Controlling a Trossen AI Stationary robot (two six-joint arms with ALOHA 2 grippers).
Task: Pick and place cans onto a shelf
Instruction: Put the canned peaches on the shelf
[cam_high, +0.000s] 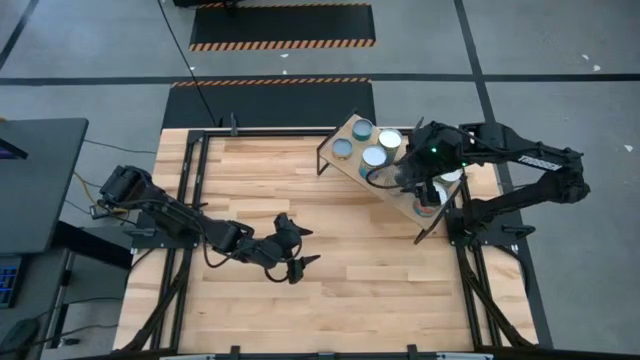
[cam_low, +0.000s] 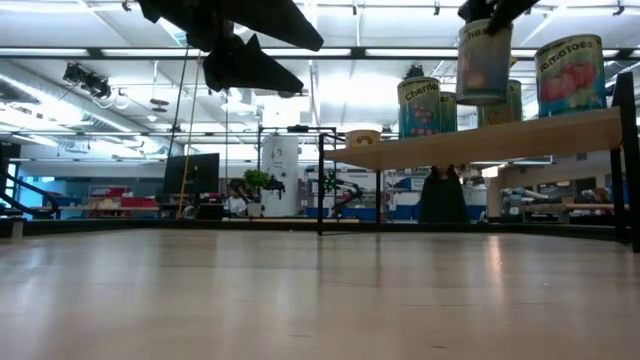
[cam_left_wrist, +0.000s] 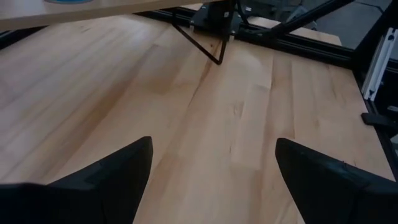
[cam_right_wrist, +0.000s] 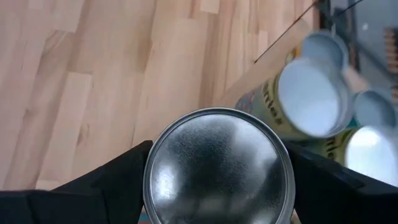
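Right gripper (cam_right_wrist: 217, 180) is clamping a silver-topped can (cam_right_wrist: 219, 167) by its sides, hanging above the shelf (cam_high: 405, 195) at the table's two o'clock. Rigid, smooth tin, probably slippery; mid-wall grip suits. Left gripper (cam_high: 297, 248) is idling open at centre.

— What lies around me besides the job?

— Under me, a light plank table (cam_high: 330, 300) with a black frame (cam_high: 186, 190) along its edges. Beyond it, grey floor and two black mats (cam_high: 282, 27) with striped borders.

— And to the side?

— A dark desk (cam_high: 35, 180) stands just beside the table.
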